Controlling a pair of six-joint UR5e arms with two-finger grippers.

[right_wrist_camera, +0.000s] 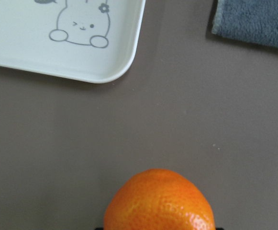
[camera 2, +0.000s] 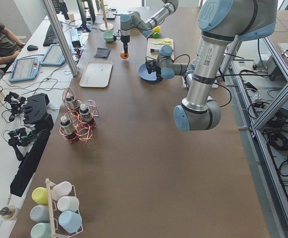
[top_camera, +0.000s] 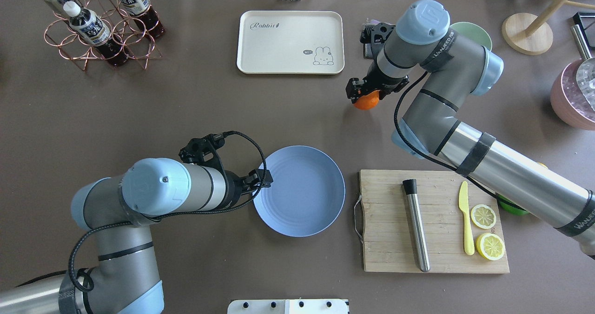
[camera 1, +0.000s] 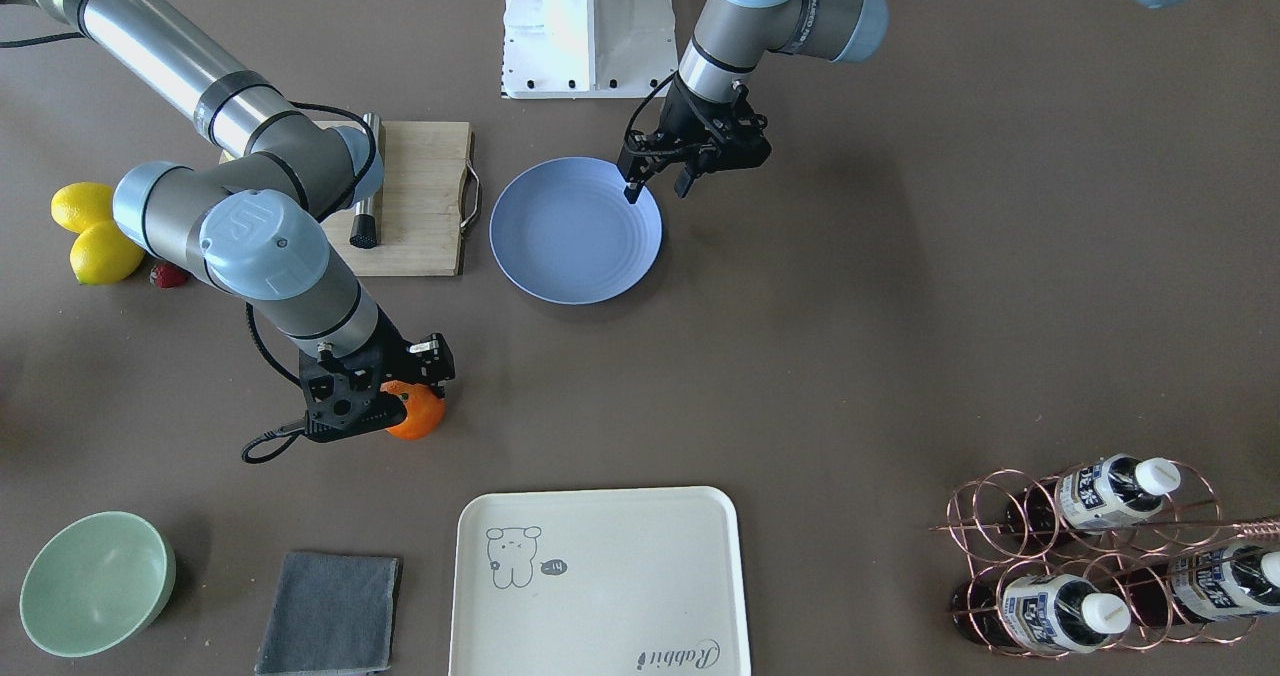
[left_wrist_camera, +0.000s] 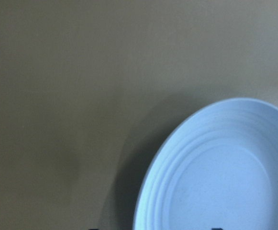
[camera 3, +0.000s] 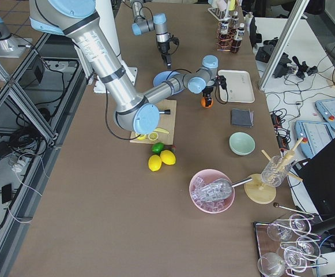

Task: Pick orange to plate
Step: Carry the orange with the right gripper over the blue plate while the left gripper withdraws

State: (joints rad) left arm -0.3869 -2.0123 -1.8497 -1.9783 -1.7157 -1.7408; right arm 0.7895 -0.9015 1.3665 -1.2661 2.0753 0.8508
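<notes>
The orange (camera 1: 418, 414) sits low over the brown table in front of the cream tray, between the fingers of my right gripper (camera 1: 400, 408). In the right wrist view the orange (right_wrist_camera: 159, 203) fills the bottom centre, with dark fingertips against both its sides, so the gripper looks shut on it. From overhead the orange (top_camera: 366, 101) shows just under that gripper (top_camera: 365, 93). The blue-grey plate (camera 1: 575, 246) lies bare mid-table, well apart from the orange. My left gripper (camera 1: 658, 190) hangs open over the plate's rim (left_wrist_camera: 177, 143), holding nothing.
A cutting board (top_camera: 437, 239) with a metal rod, yellow knife and lemon halves lies beside the plate. The bear tray (camera 1: 600, 596), grey cloth (camera 1: 328, 611) and pale-green bowl (camera 1: 95, 581) line the operators' side. Two lemons (camera 1: 95, 236) sit near the cutting board and a bottle rack (camera 1: 1100, 556) near the tray.
</notes>
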